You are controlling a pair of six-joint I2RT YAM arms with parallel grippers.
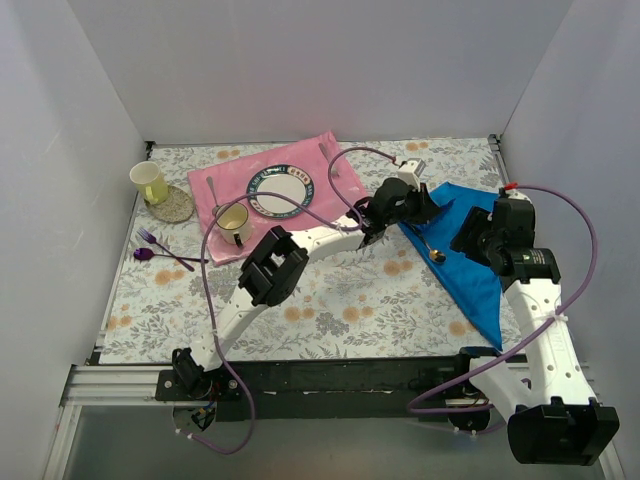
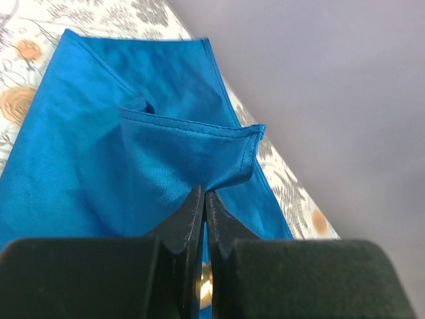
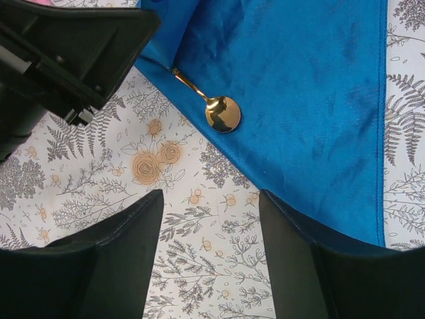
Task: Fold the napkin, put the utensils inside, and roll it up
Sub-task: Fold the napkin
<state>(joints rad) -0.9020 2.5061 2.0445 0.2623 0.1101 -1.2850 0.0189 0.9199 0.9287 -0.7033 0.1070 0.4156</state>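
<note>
The blue napkin (image 1: 470,262) lies at the right of the table, folded to a long triangle. My left gripper (image 1: 425,208) is at its far left corner, shut on a raised fold of the napkin (image 2: 133,166), which puckers up from the closed fingertips (image 2: 196,199). The gold-bowled spoon (image 1: 434,251) rests on the napkin's left edge, its bowl (image 3: 222,114) plain in the right wrist view. My right gripper (image 1: 470,240) hovers open just near of the spoon, with only tablecloth between its fingers (image 3: 119,252); the napkin (image 3: 299,100) lies under the right finger.
A pink placemat (image 1: 320,155) at the back centre carries a plate (image 1: 281,190), a yellow mug (image 1: 234,222) and a silver fork (image 1: 213,195). A yellow cup (image 1: 149,182) on a coaster and purple cutlery (image 1: 155,245) sit at the left. Grey walls enclose the table.
</note>
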